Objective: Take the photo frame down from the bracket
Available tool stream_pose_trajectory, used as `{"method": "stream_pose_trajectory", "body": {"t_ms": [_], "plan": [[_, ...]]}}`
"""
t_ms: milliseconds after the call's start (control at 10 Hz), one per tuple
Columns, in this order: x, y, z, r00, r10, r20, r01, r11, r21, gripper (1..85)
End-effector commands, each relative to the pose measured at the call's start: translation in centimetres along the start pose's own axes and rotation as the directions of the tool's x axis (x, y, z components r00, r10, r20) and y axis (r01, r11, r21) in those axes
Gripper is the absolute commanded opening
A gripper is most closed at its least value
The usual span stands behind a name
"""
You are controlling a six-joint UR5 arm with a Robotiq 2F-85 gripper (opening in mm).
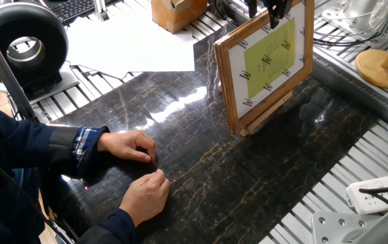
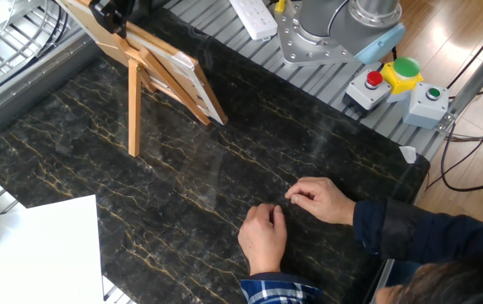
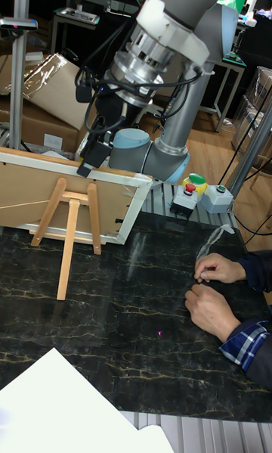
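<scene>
The photo frame has a light-wood border, a white mat and a yellow-green centre. It leans upright on the bracket, whose ledge bar shows under its lower edge. From behind, the bracket is an A-shaped easel with its rear leg on the dark marble. My gripper is at the frame's top edge, one black finger in front of the glass and one behind. It shows as well in the other fixed view and the tall view. Whether the fingers press the frame is not visible.
A person's hands rest on the marble slab near its front. A white paper sheet, a black round device and a cardboard box lie beyond. A round wooden base with a post stands right. Button boxes sit by the arm's base.
</scene>
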State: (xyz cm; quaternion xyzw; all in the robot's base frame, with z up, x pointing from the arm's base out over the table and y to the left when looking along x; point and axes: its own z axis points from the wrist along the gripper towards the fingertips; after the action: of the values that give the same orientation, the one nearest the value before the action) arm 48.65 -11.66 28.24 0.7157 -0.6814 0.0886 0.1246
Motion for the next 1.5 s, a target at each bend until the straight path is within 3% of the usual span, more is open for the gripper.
{"method": "stream_pose_trajectory", "body": {"t_ms": [0,200,800,1100,1200,1300,1400], "plan": [[-0.83,-0.56,0.8,0.999,-0.007,0.037,0.006,1.0,0.014,55.0],[-1.35,-0.36,0.84,0.998,0.005,0.057,-0.005,1.0,0.006,52.7],[-1.68,-0.25,0.85,0.998,0.012,0.068,-0.012,1.0,0.005,40.0],[-1.56,-0.57,0.57,0.998,0.017,0.066,-0.018,1.0,0.023,22.0],[-1.44,-0.66,0.35,0.998,0.024,0.065,-0.026,0.999,0.032,9.0],[-1.37,-0.62,0.19,0.997,0.029,0.065,-0.031,0.999,0.034,1.3],[-1.3,-0.5,0.07,0.998,0.026,0.065,-0.028,0.999,0.033,1.3]]}}
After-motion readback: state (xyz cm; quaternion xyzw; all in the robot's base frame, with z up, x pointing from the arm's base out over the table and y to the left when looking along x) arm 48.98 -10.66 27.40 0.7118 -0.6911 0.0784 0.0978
